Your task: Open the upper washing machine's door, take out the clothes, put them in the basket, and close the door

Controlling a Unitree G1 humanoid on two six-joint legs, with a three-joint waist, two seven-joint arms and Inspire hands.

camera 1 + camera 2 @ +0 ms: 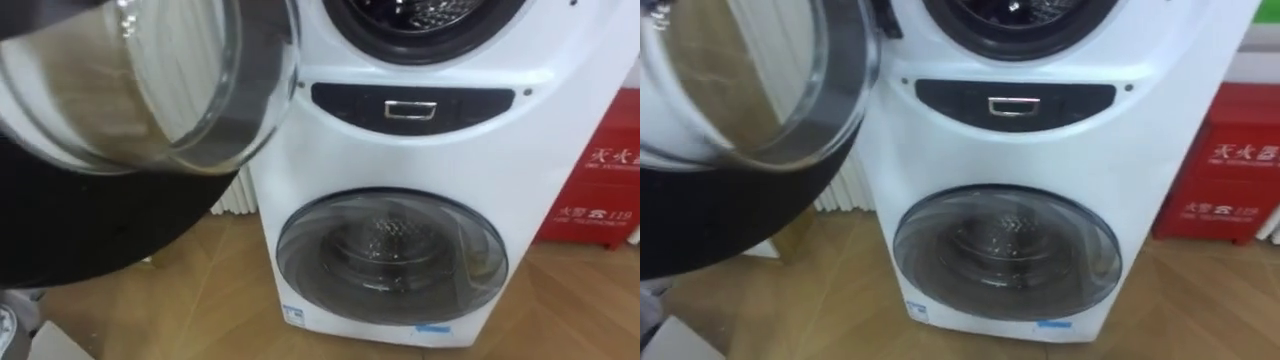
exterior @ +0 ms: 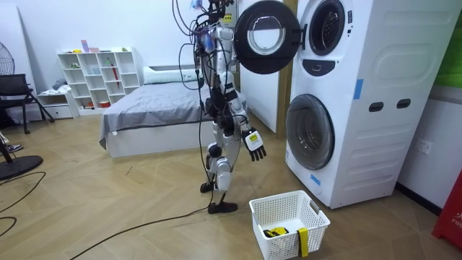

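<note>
Right hand (image 2: 255, 142) low nr washer (image 2: 361, 108), fingers loosely apart (holding nothing), upper door (image 2: 263, 36) open

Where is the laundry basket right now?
In the room view the basket sits on the floor at lower centre, before the lower door of the washing machine, on the room view's right of the robot.

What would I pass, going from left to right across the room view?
Black chair → white shelf unit → bed → open round upper door → white washing machine → red box at the right edge.
</note>
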